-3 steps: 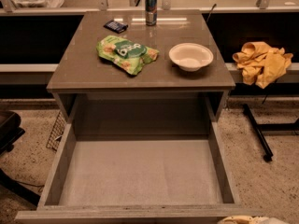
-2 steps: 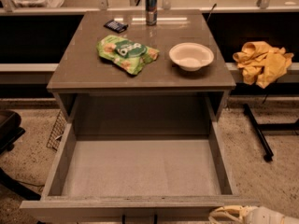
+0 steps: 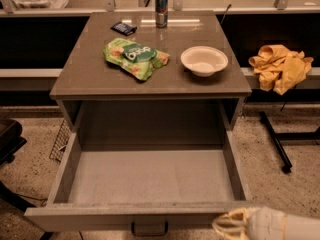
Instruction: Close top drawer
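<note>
Pincer (image 3: pixel 231 225) advanced, near boxy grey top drawer (image 3: pixel 100 216)

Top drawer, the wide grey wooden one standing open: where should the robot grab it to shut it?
Likely the small dark loop handle centred on its flat front, coming from the near side, since the wide grey wooden top drawer is pulled out that way. The pale pincer is at the front's right end, right of the handle.
</note>
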`<state>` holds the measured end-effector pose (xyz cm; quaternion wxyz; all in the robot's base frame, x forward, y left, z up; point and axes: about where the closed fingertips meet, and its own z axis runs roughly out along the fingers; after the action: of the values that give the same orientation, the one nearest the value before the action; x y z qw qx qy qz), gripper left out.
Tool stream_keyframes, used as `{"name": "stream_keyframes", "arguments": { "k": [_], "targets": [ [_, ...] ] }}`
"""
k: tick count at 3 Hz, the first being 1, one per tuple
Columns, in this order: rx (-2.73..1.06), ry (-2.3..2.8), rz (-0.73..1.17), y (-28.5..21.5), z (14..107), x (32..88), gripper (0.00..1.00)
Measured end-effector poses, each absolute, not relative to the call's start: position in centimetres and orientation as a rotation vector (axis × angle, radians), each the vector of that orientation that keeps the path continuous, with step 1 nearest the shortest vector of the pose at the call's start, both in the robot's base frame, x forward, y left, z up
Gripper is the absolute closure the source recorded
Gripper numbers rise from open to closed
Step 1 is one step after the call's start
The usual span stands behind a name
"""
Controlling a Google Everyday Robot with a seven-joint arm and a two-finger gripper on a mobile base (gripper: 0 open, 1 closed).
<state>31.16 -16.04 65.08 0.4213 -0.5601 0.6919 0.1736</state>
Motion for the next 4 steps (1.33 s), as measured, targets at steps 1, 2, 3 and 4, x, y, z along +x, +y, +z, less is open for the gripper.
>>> {"name": "stream_keyframes", "arguments": {
  "k": [1, 2, 3, 4],
  "targets": [
    [-1.438, 1.694, 0.453, -12.7, 64.1, 35.9, 1.0],
    [-1.438, 1.694, 0.453, -12.7, 64.1, 35.9, 1.0],
    [-1.446, 1.678, 0.445, -12.2, 64.1, 37.2, 1.0],
    [-1.464, 1.645, 0.438, -11.5, 64.2, 40.0, 1.0]
  ]
}}
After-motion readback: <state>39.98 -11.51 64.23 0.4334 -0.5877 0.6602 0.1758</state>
